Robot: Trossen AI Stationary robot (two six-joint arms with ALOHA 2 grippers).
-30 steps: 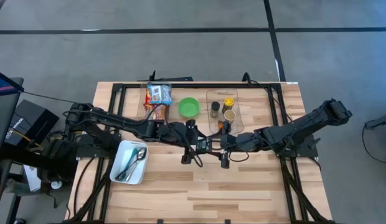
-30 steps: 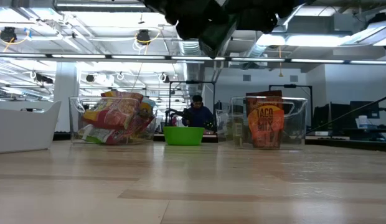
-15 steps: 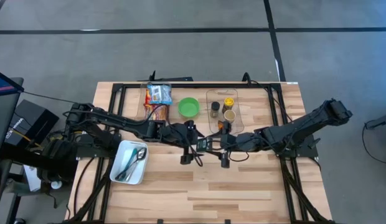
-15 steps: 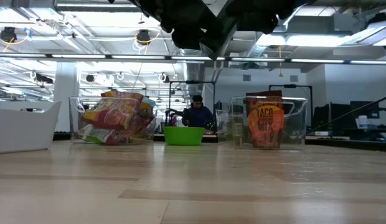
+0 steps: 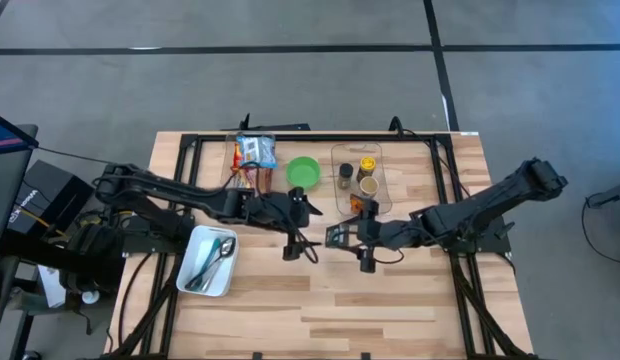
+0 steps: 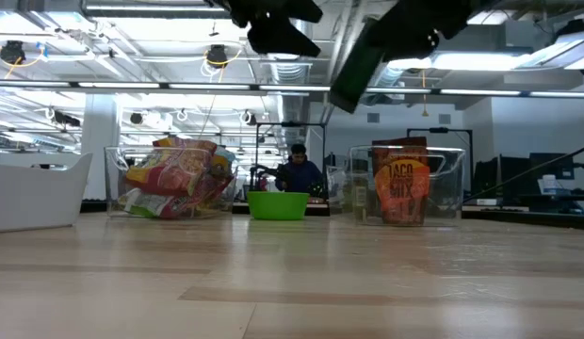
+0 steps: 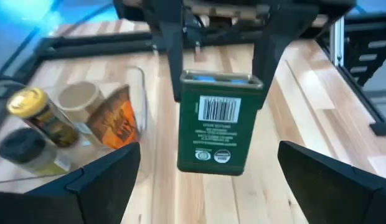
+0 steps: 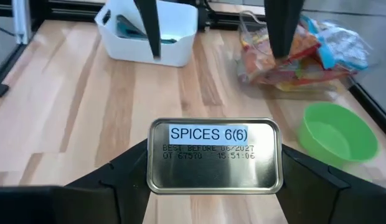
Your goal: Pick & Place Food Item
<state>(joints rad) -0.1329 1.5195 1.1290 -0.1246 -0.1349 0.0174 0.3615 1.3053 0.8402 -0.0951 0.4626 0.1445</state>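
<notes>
Spice tin (image 8: 215, 155) hangs above mid-table, clamped flat-sided between the right gripper (image 5: 335, 238) fingers for a secure carry; left gripper (image 5: 298, 250), fingers spread wide and empty, faces it just beside

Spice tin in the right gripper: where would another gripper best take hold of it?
The spice tin hangs from the right gripper, clamped at one end. Judging by its flat, narrow sides, grip the free end across them, coming from the left gripper side.

even, bright overhead light; ceiling lamps (image 6: 217, 56) glare in low view. left wrist view soft, blurred; right wrist view sharp. shadows faint.
</notes>
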